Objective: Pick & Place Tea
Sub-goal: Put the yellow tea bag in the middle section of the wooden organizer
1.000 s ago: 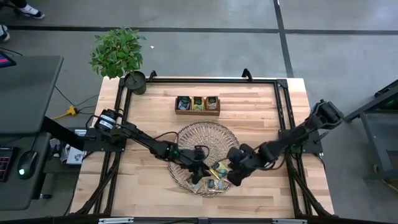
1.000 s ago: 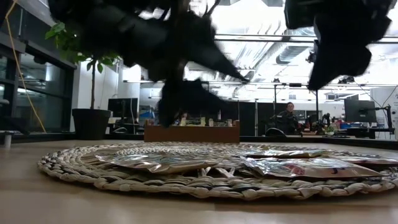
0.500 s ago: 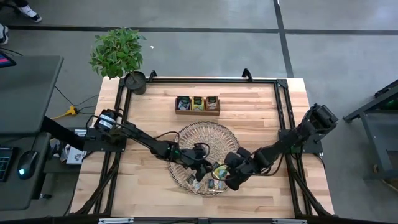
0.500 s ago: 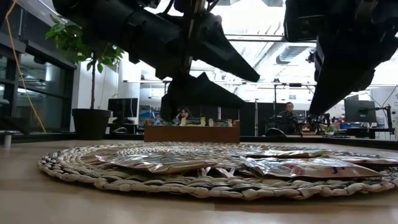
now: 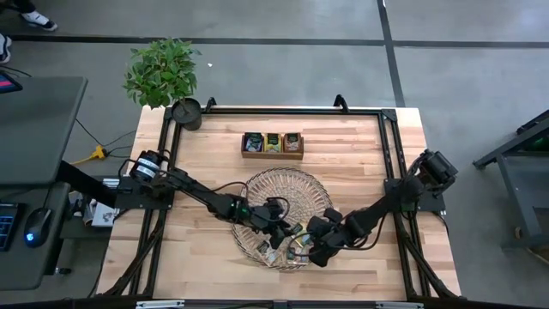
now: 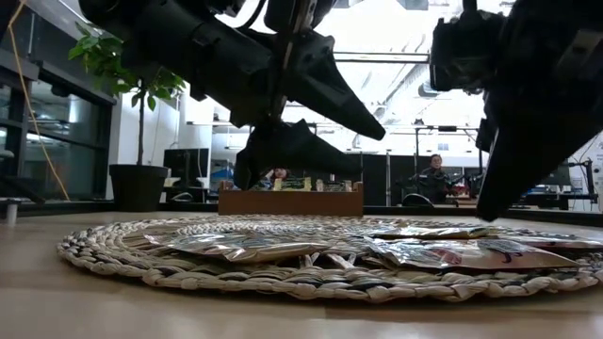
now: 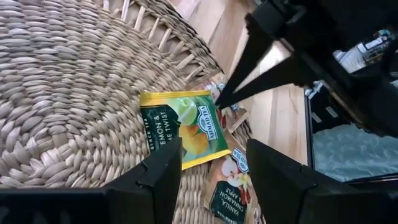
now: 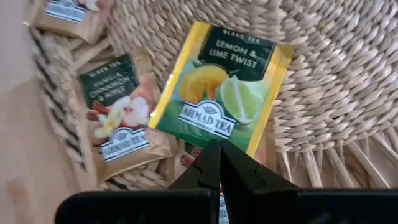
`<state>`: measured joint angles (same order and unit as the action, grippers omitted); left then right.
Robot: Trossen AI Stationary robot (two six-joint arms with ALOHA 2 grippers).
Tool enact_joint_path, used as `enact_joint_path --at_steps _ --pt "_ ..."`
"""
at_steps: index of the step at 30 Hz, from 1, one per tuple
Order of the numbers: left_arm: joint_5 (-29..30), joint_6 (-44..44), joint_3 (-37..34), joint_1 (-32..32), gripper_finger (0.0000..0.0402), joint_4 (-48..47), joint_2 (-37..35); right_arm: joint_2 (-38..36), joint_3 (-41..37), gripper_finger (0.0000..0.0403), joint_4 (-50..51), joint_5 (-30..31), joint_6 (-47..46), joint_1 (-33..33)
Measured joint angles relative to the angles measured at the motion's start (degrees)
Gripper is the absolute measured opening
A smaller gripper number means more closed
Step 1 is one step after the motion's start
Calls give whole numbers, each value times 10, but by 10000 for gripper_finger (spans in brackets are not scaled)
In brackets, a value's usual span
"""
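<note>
A round woven tray [image 5: 283, 184] lies in the near middle of the table with several tea sachets on its near part. A yellow-green lemon-lime sachet [image 8: 217, 93] lies flat on the weave, and a vanilla-cinnamon sachet [image 8: 121, 124] rests over the tray's rim beside it. My left gripper [image 5: 281, 233] hovers open over the lemon-lime sachet [image 7: 183, 127]. My right gripper [image 8: 217, 149] is shut, with its tip just above that sachet's edge; in the low view the tip [image 6: 485, 215] stands a little above the sachets.
A low wooden box [image 5: 273, 144] with three compartments of sachets stands beyond the tray toward the far edge. A potted plant [image 5: 163, 73] sits at the far left corner. Bare wood lies left and right of the tray. A person [image 6: 436, 174] sits in the room behind.
My right gripper has come down toward the tray and moved toward the table's near edge, ending with its shut tip over the lemon-lime sachet. My left gripper has settled and stays open above the tray. The sachets have not moved.
</note>
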<state>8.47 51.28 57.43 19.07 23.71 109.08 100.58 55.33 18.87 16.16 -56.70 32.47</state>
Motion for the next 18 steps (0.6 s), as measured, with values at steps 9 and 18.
enact_joint_path --at_steps 9,18 --pt "1 0 0 0 177 -5 0 19 0 0 0 -7 -17 -3" --pt "25 70 0 -5 177 -53 0 19 -13 0 -17 -2 -43 -3"
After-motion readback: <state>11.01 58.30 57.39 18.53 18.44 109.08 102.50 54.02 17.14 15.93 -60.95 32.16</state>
